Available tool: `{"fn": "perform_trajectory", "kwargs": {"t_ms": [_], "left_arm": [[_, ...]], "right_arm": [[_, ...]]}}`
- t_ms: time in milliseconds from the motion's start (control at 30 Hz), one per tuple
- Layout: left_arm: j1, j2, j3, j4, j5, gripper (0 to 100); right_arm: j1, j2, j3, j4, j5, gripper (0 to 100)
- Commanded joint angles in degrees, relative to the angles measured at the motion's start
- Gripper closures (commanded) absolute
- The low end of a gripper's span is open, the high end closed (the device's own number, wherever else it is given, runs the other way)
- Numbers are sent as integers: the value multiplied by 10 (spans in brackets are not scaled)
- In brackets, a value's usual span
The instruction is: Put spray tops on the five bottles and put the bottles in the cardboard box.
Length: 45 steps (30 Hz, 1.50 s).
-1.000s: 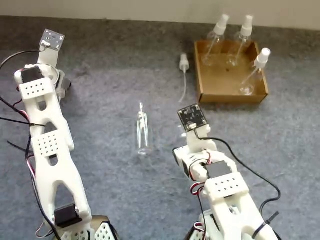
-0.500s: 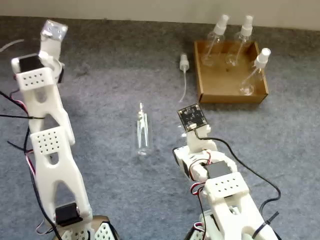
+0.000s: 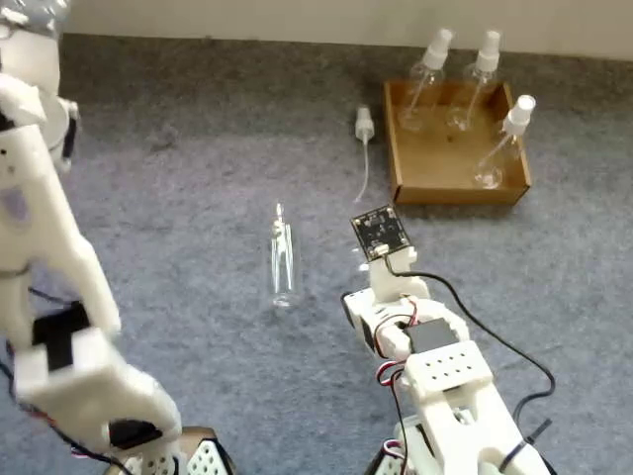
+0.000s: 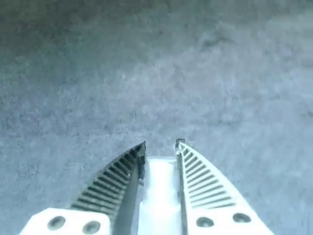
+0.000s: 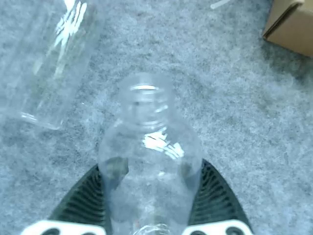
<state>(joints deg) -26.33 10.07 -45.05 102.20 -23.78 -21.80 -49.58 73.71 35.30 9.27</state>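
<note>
1. Here, your left gripper (image 4: 160, 147) was clamped on a white spray top (image 4: 160, 196) above the carpet (image 4: 146, 73);
2. your right gripper (image 5: 151, 183) was closed around an uncapped bottle (image 5: 146, 147), between a lying bottle (image 3: 283, 262) and the cardboard box (image 3: 435, 183);
3. three capped bottles (image 3: 499, 143) stood inside it.

The white part (image 4: 160, 196) held in the left gripper (image 4: 160, 147) is cut off by the edge, so its kind cannot be told. The base of the bottle (image 5: 146, 142) clamped in the right gripper (image 5: 152, 171) is cut off likewise.
</note>
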Motion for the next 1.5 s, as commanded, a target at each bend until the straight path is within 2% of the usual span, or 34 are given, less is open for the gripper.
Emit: {"fn": "perform_trajectory", "kwargs": {"t_ms": [0, 67, 167, 233, 400, 500, 567, 667, 733, 833, 967, 1067, 1167, 1333, 1467], "left_arm": [[43, -362, 356, 4, -60, 996], [69, -475, 436, 3, -63, 996], [141, -596, 492, -18, -58, 996], [196, -647, 508, -39, -25, 996], [331, -664, 533, -135, 93, 996], [371, -642, 566, -205, 135, 996], [344, -621, 582, -240, 142, 996], [211, -558, 613, -318, 140, 996], [138, -471, 639, -389, 140, 996], [95, -298, 625, -429, 142, 996], [105, -78, 533, -429, 178, 996], [138, 27, 464, -429, 191, 996], [161, 100, 407, -432, 191, 996], [152, 199, 339, -429, 191, 987], [138, 258, 313, -425, 181, 907]], "right_arm": [[6, -12, -2, -12, 4, 995], [6, -12, -4, -14, 4, 995], [6, -12, -5, -14, 4, 995], [6, -12, -6, -14, 4, 995], [-22, -12, -3, -15, 7, 995], [-54, -12, -3, -15, 7, 995], [-60, -12, -3, -15, 7, 995], [-60, -12, -3, -15, 7, 995], [-60, -12, -3, -15, 7, 995], [-60, -12, -3, -15, 7, 995], [-60, -12, -3, -15, 7, 995], [-60, -12, -3, -15, 7, 995], [-60, -12, -3, -15, 7, 995], [-60, -12, -2, -15, 7, 995], [-60, -12, -2, -15, 7, 995]]}}
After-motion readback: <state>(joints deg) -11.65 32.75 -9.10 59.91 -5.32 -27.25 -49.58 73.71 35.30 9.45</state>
